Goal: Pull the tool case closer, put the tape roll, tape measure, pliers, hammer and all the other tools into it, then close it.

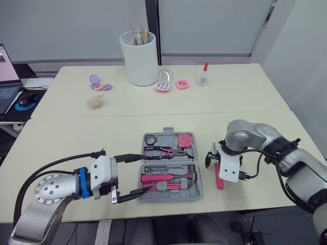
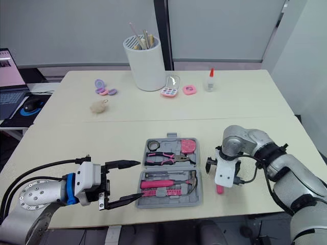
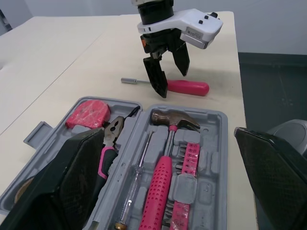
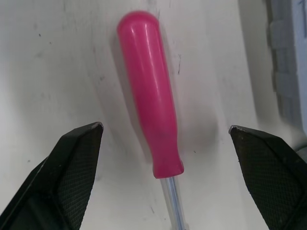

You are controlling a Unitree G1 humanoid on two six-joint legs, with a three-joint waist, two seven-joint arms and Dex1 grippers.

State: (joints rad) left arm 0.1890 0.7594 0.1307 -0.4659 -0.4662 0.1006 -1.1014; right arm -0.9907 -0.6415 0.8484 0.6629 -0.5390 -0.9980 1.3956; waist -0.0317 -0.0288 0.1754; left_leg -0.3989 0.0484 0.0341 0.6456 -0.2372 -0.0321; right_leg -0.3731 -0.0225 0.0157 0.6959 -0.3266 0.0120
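The tool case (image 1: 166, 140) lies open near the table's (image 1: 230, 97) front edge, with the hammer (image 1: 161, 178), pliers (image 1: 162, 151), tape roll (image 1: 150, 139) and tape measure (image 1: 185, 139) inside. A pink screwdriver (image 4: 151, 96) lies on the table just right of it. The right gripper (image 3: 172, 81) hangs over its handle, fingers spread and touching nothing. The left gripper (image 1: 146, 172) gapes at the case's left front corner, also empty.

The tool case (image 1: 171, 198) holds hammer (image 1: 158, 178) and pliers (image 1: 163, 151); screwdriver (image 3: 184, 87) on table (image 1: 230, 92), right of it.
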